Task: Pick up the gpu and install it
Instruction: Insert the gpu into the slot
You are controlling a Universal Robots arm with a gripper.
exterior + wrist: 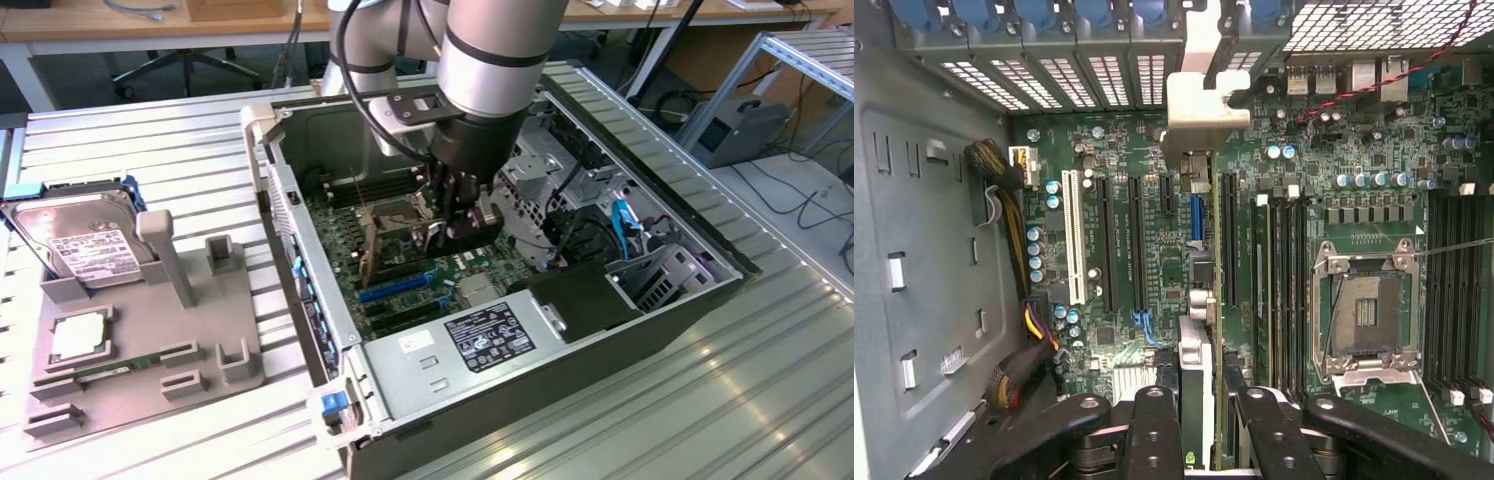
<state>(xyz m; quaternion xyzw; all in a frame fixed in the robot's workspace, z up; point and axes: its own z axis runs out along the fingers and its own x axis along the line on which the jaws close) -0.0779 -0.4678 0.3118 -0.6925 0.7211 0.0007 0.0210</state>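
Seeing the gripper (1199,420) inside the open PC case (694,300), jaws clenched on the gpu (1199,300), which stands on edge over the motherboard (1124,330), long axis parallel to the expansion slots, its metal bracket (1199,105) toward the case's rear slot covers.

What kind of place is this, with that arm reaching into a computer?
Probably a robotics lab or workshop: an opened computer case lies on a ribbed metal bench, a hard drive waits in a grey parts holder, and desks stand behind.
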